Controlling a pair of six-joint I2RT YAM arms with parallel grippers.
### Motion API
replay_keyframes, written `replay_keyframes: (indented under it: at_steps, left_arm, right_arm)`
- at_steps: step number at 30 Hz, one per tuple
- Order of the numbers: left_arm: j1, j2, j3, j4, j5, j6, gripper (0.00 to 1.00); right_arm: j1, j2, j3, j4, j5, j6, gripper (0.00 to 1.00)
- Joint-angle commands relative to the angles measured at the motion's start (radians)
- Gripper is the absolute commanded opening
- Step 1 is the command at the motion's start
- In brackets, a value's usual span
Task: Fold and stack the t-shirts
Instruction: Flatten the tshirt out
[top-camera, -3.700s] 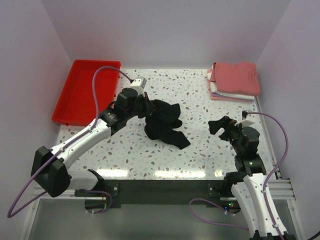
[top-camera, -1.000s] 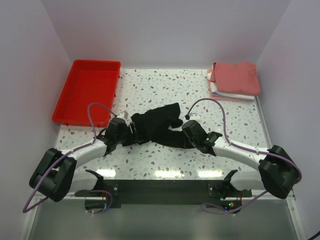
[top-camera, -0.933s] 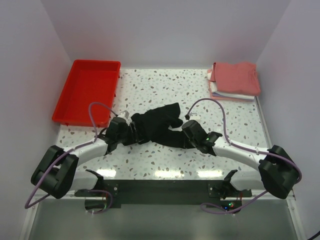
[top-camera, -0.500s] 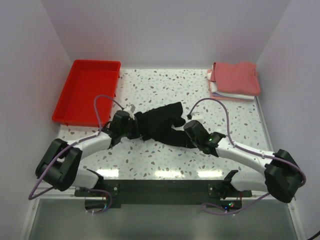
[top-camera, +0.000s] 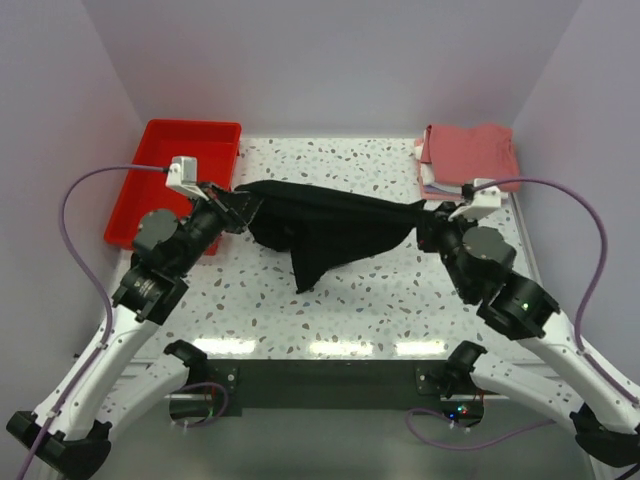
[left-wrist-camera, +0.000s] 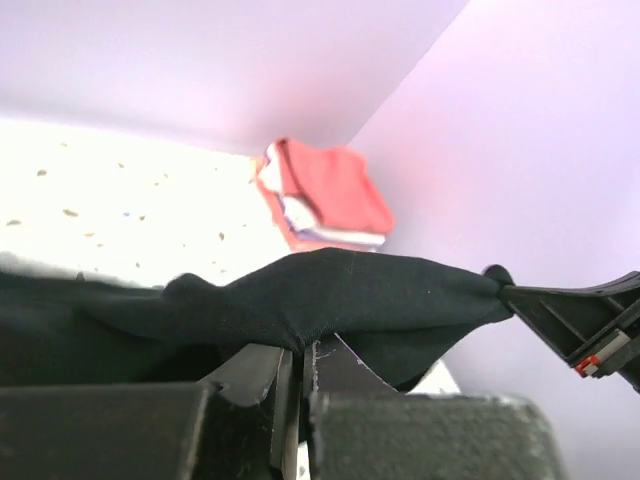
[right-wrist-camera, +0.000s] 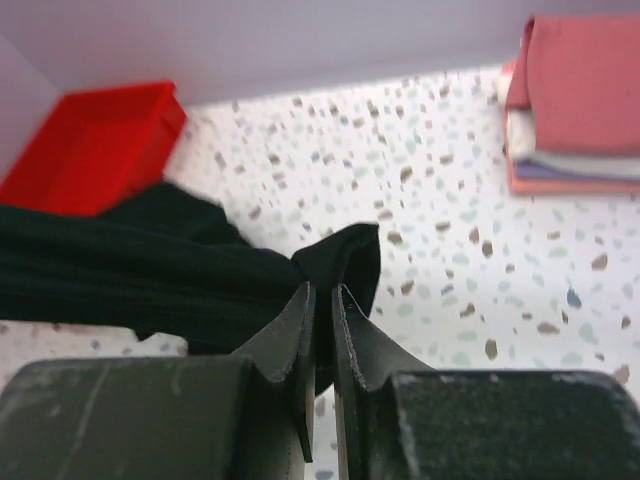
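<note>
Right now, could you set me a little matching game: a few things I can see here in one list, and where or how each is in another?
Things:
1. black t-shirt
2. red tray
3. folded shirt stack
4. left fingers

Places or states:
a. far right corner
b. clamped shut on black cloth
c. far left corner
d. held up at both ends, stretched sideways

Pairs: 1-d, 2-c, 3-a, 4-b

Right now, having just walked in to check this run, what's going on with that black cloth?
The black t-shirt is held stretched out above the table. The left claw is shut on one end, the right claw on the other, and the middle hangs down. It is not folded yet. A stack of folded t-shirts sits in the far right corner.
</note>
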Motion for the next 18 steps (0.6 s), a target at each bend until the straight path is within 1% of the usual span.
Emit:
replay_keyframes:
  at_steps: [1,3,6,7,8,10,12,13,14,15,16,17,18]
  left_arm:
    - [0.001,-0.010,0.111,-0.012,-0.077,0.042,0.00]
    - [0.001,-0.001,0.146,-0.011,-0.070,0.043,0.00]
    - [0.001,0.024,0.220,0.022,-0.001,0.060,0.00]
    - [0.001,0.031,0.266,0.035,0.039,0.071,0.00]
    - [0.001,0.041,0.292,0.034,0.053,0.082,0.00]
    - [0.001,0.064,0.378,0.026,0.087,0.092,0.00]
    - [0.001,0.077,0.438,0.026,0.105,0.111,0.00]
    - [0.001,0.084,0.505,0.025,0.130,0.123,0.00]
    - [0.001,0.088,0.542,0.017,0.136,0.153,0.00]
    - [0.000,0.102,0.582,0.005,0.136,0.161,0.00]
    - [0.001,0.108,0.655,-0.019,0.136,0.171,0.00]
    - [0.001,0.113,0.686,-0.027,0.140,0.181,0.00]
    - [0.001,0.120,0.741,-0.030,0.150,0.187,0.00]
  right_arm:
    - [-0.001,-0.038,0.097,0.044,0.094,-0.117,0.00]
    - [-0.001,-0.050,0.151,0.062,0.076,-0.158,0.00]
    - [-0.001,-0.044,0.248,0.067,-0.013,-0.201,0.00]
    - [-0.001,-0.040,0.274,0.071,-0.071,-0.218,0.00]
    - [-0.001,-0.027,0.324,0.071,-0.088,-0.244,0.00]
    - [-0.001,-0.021,0.370,0.083,-0.102,-0.258,0.00]
    - [-0.001,-0.004,0.452,0.102,-0.150,-0.295,0.00]
    - [0.001,0.006,0.487,0.099,-0.173,-0.305,0.00]
    - [-0.001,0.019,0.566,0.090,-0.243,-0.328,0.00]
    - [-0.001,0.045,0.608,0.067,-0.275,-0.335,0.00]
    - [-0.001,0.057,0.649,0.053,-0.311,-0.339,0.00]
    - [-0.001,0.071,0.729,0.041,-0.332,-0.345,0.00]
    - [-0.001,0.088,0.769,0.007,-0.390,-0.350,0.00]
